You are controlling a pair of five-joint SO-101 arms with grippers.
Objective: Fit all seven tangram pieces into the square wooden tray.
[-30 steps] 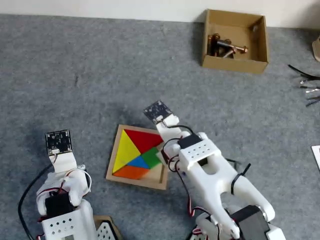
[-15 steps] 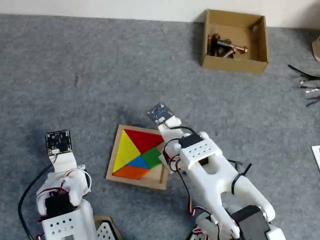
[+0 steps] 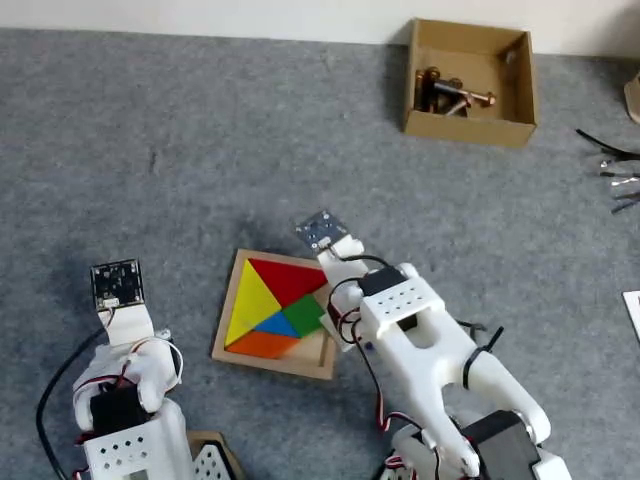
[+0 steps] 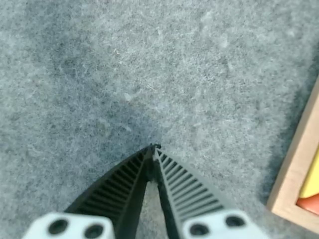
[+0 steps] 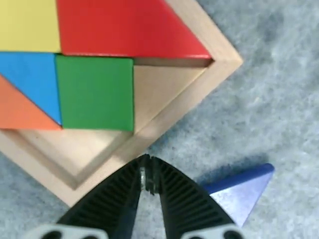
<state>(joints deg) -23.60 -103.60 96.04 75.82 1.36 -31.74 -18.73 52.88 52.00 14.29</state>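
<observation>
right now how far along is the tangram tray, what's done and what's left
Done: yellow, red, blue, green and orange pieces lie in the tray. In hand: nothing; the right gripper is shut, empty, beside a loose blue triangle on the carpet. Left: seat that triangle and fill the bare floor beside green.

Left arm (image 3: 122, 390) folded back at the lower left of the high view, the left gripper (image 4: 152, 149) pointing downward with its ribbed fingers pressed together at the tips. Right arm (image 3: 425, 345) extended farther forward, angled toward the left arm's side. The right gripper (image 5: 148, 163) is likewise closed, fingertips touching.
</observation>
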